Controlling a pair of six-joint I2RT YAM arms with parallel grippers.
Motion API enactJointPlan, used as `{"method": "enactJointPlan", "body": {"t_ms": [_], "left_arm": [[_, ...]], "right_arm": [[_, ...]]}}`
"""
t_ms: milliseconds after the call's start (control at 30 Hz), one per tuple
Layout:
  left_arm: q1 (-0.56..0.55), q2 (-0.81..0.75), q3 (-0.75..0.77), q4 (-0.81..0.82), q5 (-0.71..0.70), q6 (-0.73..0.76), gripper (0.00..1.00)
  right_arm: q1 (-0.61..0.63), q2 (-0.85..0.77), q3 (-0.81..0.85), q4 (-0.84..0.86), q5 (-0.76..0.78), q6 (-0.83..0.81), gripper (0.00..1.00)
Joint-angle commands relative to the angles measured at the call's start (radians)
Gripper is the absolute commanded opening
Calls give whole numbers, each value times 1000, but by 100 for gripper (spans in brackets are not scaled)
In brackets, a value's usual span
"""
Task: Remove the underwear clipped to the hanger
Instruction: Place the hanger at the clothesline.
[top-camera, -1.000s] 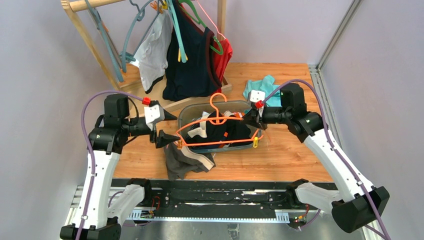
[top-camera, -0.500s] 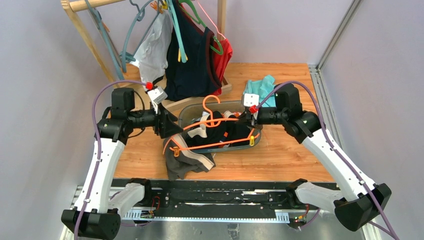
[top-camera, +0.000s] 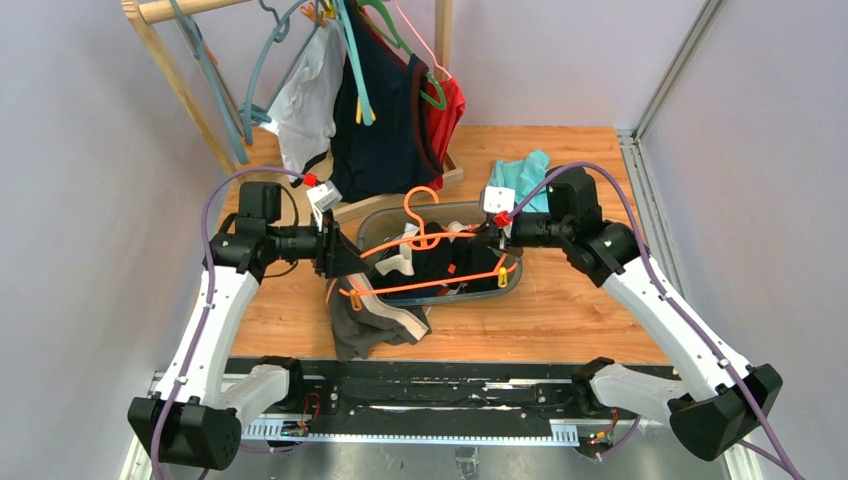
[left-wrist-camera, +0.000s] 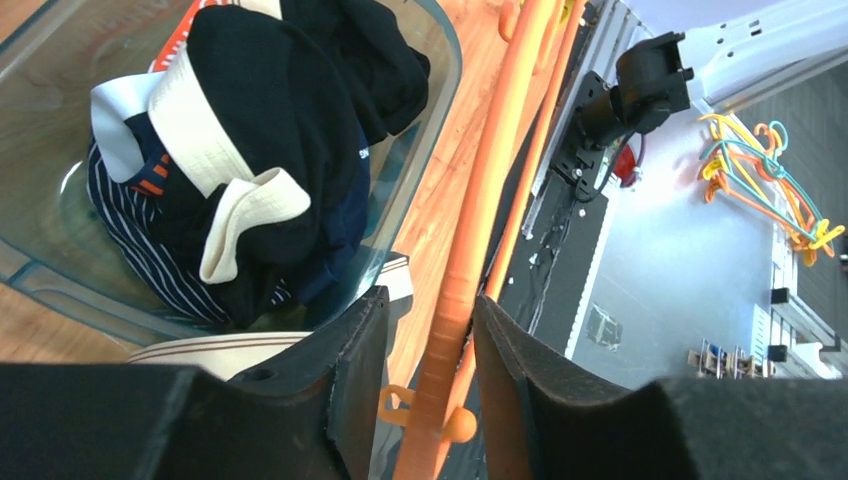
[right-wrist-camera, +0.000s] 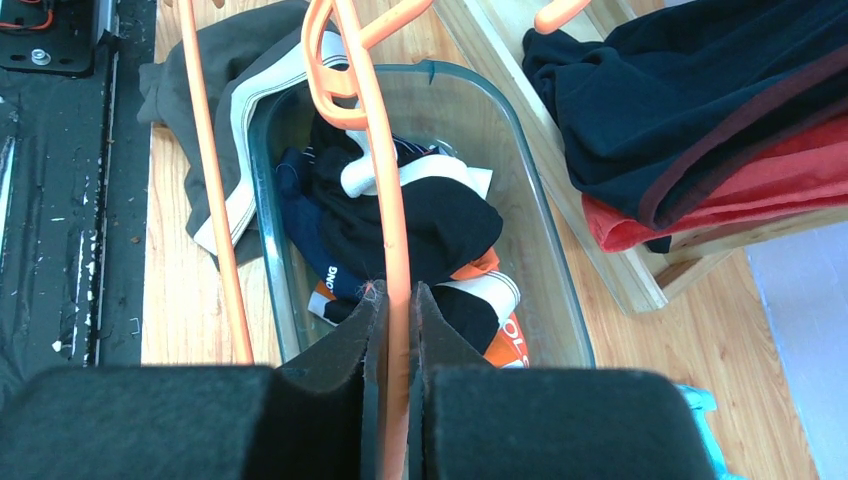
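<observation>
Looking down from above: an orange hanger is held level across a glass tub at the middle of the frame, probably so that freed garments drop straight in.
Right hand: clenched on the hanger's right end, apparently to steady it.
Left hand: at the hanger's left end, left of centre.
Underwear: black briefs with a white waistband lie in the tub. Grey-brown briefs spill onto the table below the tub's lower left corner, beside an orange clip. Whether the clip grips them, I cannot tell.
Left wrist view: the fingers stand either side of the hanger bar with a gap showing, so nothing is clamped. They are closing on the bar between them.
Right wrist view: both fingers pinch the thin bar at bottom centre. The tub and briefs lie beyond, in the upper middle.
</observation>
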Motion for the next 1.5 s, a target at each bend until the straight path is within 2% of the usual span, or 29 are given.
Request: {"method": "enactJointPlan", "body": {"t_ms": [0, 367, 500, 567, 667, 867, 967, 1200, 1467], "left_arm": [[-8, -6, -13, -18, 57, 16, 37], [-8, -42, -17, -18, 87, 40, 0], [-8, -73, -26, -18, 75, 74, 0], [-8, -92, -26, -18, 47, 95, 0], [-8, -118, -25, -19, -8, 119, 0], [-8, -155, -23, -19, -81, 156, 0], [-8, -163, -20, -19, -130, 171, 0], [-8, -211, -8, -22, -292, 198, 0], [-8, -232, 79, -112, -400, 236, 0]], "right_arm": [[16, -13, 1, 51, 14, 11, 0], [17, -17, -23, 68, 23, 18, 1], [16, -17, -31, 81, 45, 35, 1], [16, -20, -32, 82, 55, 43, 4], [17, -22, -31, 82, 66, 50, 15], [16, -23, -24, 76, 73, 73, 42], [17, -28, -14, 70, 67, 95, 52], [17, -56, -3, 65, 20, 134, 54], [16, -76, -19, 64, 44, 123, 54]]}}
